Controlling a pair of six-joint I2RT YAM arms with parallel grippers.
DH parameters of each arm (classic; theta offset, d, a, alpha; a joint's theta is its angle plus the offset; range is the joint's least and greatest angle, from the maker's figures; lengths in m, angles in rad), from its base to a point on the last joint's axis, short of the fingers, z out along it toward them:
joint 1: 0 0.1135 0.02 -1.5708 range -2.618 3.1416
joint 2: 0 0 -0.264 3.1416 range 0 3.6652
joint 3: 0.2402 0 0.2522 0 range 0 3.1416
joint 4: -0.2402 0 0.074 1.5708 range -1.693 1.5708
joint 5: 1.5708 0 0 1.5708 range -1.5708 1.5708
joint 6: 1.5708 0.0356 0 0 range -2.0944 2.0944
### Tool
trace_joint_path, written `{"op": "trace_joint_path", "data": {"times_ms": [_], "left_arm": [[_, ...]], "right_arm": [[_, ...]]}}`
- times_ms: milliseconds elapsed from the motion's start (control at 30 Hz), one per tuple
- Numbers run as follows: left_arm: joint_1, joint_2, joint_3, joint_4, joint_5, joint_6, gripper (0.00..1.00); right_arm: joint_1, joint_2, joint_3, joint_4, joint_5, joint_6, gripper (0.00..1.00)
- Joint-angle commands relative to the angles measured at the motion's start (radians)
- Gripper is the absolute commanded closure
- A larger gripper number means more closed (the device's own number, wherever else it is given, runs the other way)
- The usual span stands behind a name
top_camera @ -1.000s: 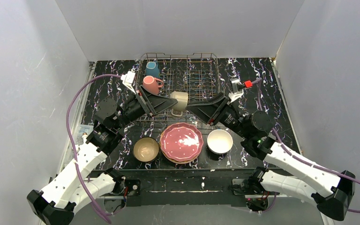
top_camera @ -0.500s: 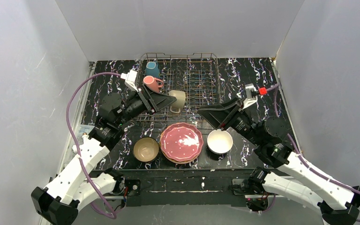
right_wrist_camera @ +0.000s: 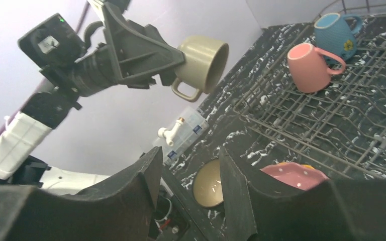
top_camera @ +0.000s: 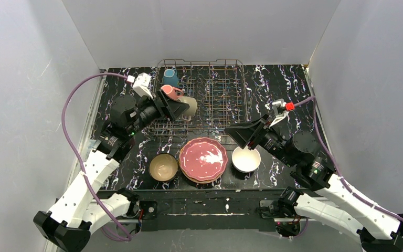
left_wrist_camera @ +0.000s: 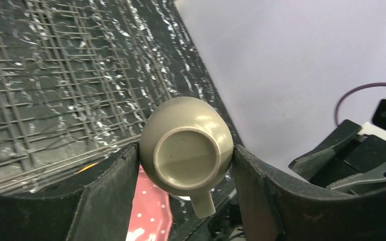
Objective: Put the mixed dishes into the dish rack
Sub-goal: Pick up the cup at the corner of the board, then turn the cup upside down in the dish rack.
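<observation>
My left claw (left_wrist_camera: pixel 185 153) is clamped on the olive-grey mug (right_wrist_camera: pixel 203 63), held sideways above the left part of the dish rack (top_camera: pixel 231 89). The pink mug (top_camera: pixel 169 92) and teal mug (top_camera: pixel 170 77) are already loaded. My right claw (right_wrist_camera: pixel 190 156) gapes empty above the white bowl (top_camera: pixel 246 160). That bowl, the tan bowl (top_camera: pixel 163 167) and the stacked plates (top_camera: pixel 203 158) wait on the desk (top_camera: pixel 294 89).

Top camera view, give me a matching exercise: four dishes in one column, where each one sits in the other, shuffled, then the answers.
1 olive-grey mug
2 pink mug
3 white bowl
4 tan bowl

A on the table, right of the plate stack
B in the dish rack beside the teal mug
C on the table, left of the plate stack
D gripped by the left end effector

Pairs: 1-D, 2-B, 3-A, 4-C
</observation>
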Motion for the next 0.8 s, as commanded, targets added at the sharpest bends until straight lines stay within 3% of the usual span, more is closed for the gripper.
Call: {"op": "trace_joint_path", "data": {"times_ms": [0,300,767], "left_arm": [[0.006,0.008,0.072,-0.081,-0.119,0.151,1.00],[0.011,0.071,0.104,-0.151,-0.255,0.276,1.00],[0.036,0.248,0.138,-0.158,-0.469,0.319,1.00]], "right_arm": [[0.004,-0.010,0.069,-0.067,0.046,-0.067,0.46],[0.004,-0.010,0.083,-0.170,0.094,-0.121,0.46],[0.004,-0.026,0.075,-0.231,0.127,-0.158,0.46]]}}
